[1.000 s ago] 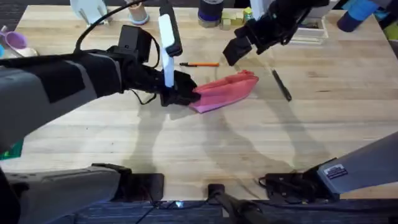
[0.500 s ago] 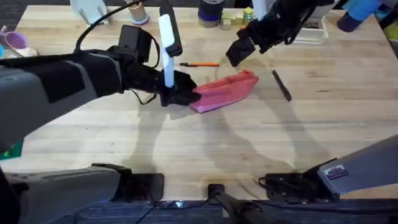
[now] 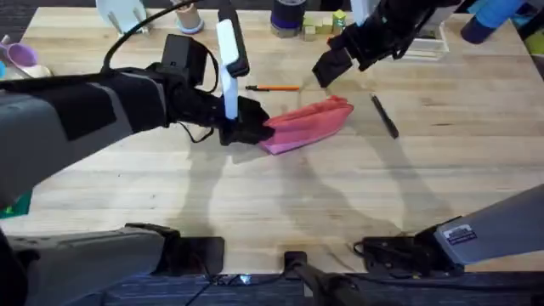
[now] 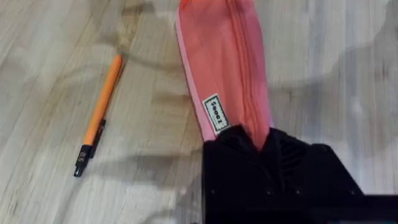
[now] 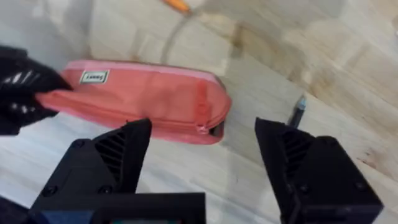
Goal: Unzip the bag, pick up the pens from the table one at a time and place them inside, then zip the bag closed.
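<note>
The pink bag [image 3: 308, 123] lies on the table [image 3: 340, 195] near the middle, its zipper [image 4: 239, 56] running along the top. My left gripper [image 3: 252, 124] is shut on the bag's left end [image 4: 260, 138]. My right gripper [image 3: 327, 68] hangs open above the bag's far right end, touching nothing; its fingers [image 5: 121, 155] frame the bag [image 5: 137, 102] and the zipper pull [image 5: 203, 128]. The orange pen [image 3: 274, 87] lies just behind the bag, also seen beside it [image 4: 99, 118]. The black pen [image 3: 384, 116] lies to the bag's right.
Along the table's far edge stand a white object [image 3: 119, 13], a cup [image 3: 189, 17], a dark bottle [image 3: 289, 13], small blocks [image 3: 319, 25] and a blue item [image 3: 489, 17]. A purple item [image 3: 19, 55] sits at the far left. The near half of the table is bare wood.
My right gripper has drifted slightly to the right. The left gripper, bag and pens have not moved.
</note>
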